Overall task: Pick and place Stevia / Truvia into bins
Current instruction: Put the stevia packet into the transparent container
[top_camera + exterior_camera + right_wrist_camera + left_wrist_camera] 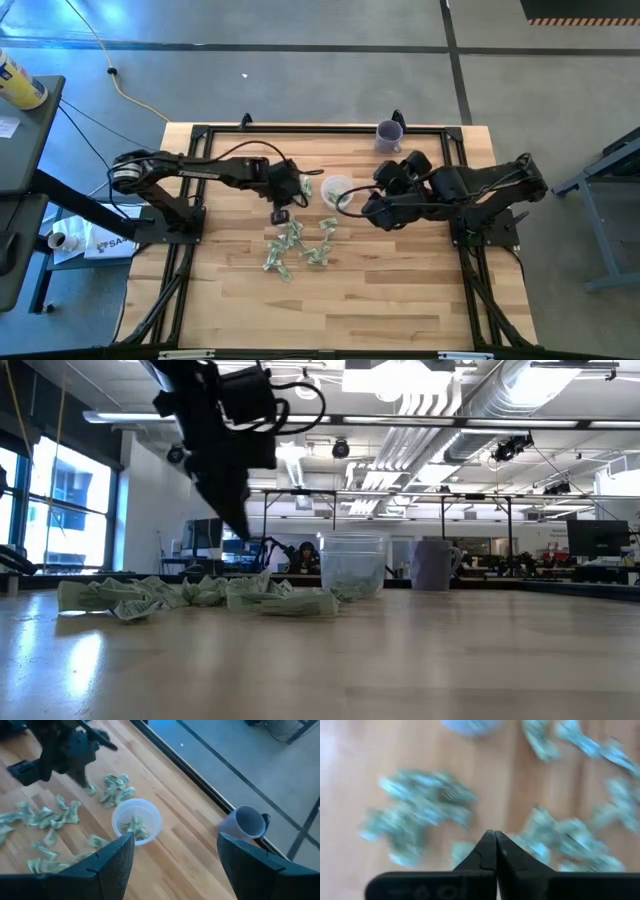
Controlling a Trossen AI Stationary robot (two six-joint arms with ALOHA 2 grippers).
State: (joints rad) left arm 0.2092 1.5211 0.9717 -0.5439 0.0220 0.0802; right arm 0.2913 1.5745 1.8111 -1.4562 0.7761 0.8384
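Several pale green and white Stevia packets [295, 245] lie crumpled in a loose pile on the wooden table [400, 290], and a few more lie by the clear cup [337, 188]. The pile also shows in the low view [200, 595] and in the right wrist view [45, 815]. The clear cup [136, 820] stands upright with some packets inside it. My left gripper [280, 214] hangs shut above the pile's far edge, fingertips [243, 535] off the table, and I see no packet between its fingers [495, 836]. My right gripper [175, 865] is open beside the cup, on its right.
A purple cup [389, 134] stands upright near the table's far edge, right of the clear cup, and also shows in the right wrist view [245, 822]. A dark frame rail runs along the table's edges. Bare wood lies toward the near edge.
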